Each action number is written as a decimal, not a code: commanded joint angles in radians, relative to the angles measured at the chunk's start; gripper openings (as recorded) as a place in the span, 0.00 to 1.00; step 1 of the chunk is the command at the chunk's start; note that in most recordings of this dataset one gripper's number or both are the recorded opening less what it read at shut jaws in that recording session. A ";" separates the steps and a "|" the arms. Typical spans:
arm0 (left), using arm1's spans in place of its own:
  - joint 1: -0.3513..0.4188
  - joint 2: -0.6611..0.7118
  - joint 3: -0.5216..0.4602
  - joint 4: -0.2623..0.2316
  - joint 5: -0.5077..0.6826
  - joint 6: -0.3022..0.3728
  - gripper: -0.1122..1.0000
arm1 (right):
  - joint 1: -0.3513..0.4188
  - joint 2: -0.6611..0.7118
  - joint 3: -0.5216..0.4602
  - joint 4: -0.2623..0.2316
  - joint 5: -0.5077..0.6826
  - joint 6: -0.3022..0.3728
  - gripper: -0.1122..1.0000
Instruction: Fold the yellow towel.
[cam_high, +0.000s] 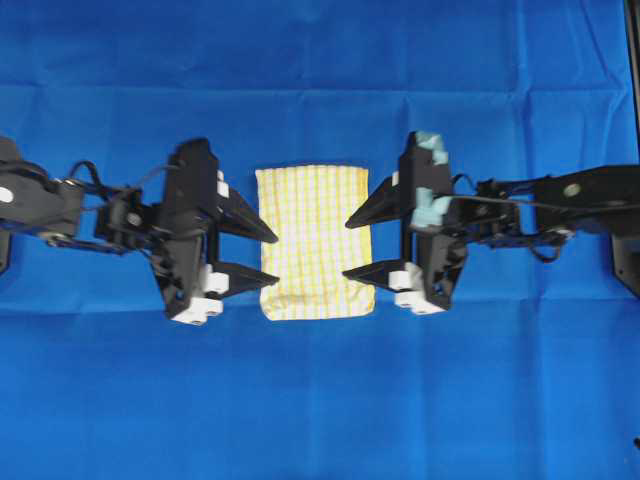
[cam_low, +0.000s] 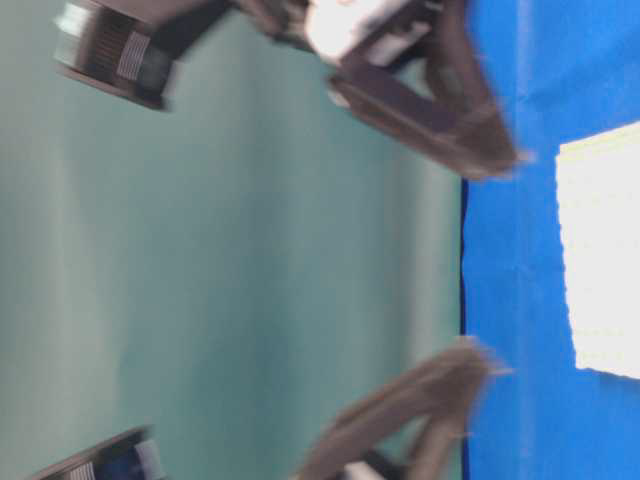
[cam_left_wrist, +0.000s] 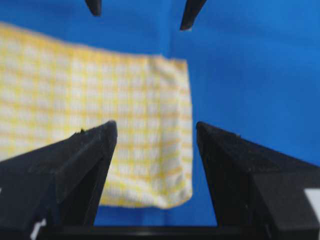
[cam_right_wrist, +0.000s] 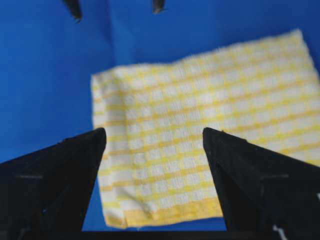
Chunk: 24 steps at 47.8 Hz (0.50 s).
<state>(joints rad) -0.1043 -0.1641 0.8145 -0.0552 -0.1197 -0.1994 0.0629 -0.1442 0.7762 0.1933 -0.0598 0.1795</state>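
The towel (cam_high: 315, 243) lies flat on the blue sheet (cam_high: 320, 400) that covers the surface, at the centre of the overhead view, its long sides running from 12 to 6 o'clock. It looks already doubled, compact, with neat edges; how many layers it has cannot be told.

The left end effector (cam_high: 268, 256) sits at the towel's 9 o'clock side, its jaws spread wide and empty, the tips over the towel's left edge. The right end effector (cam_high: 352, 245) mirrors it at 3 o'clock, also wide and holding nothing, its tips at the right edge. Both wrist views show bare cloth between the spread jaws.

The towel is thin, light and limp, so it should drape and crease easily and will not hold shape if lifted by one point. The woven check probably gives fair grip, though it may slide on the sheet beneath. The best holds are likely the corners at 6 o'clock or the hemmed edge, pinching all layers together so none peels away.
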 joint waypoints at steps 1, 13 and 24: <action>0.002 -0.084 0.000 0.003 0.008 0.034 0.62 | 0.005 -0.098 -0.014 -0.034 0.040 -0.012 0.80; 0.002 -0.310 0.103 0.003 0.005 0.153 0.62 | -0.017 -0.359 0.075 -0.137 0.143 -0.034 0.80; 0.003 -0.509 0.210 0.003 -0.011 0.163 0.62 | -0.021 -0.632 0.184 -0.167 0.219 -0.034 0.79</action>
<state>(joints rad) -0.1028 -0.6105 1.0140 -0.0552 -0.1212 -0.0399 0.0399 -0.7056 0.9511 0.0337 0.1411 0.1488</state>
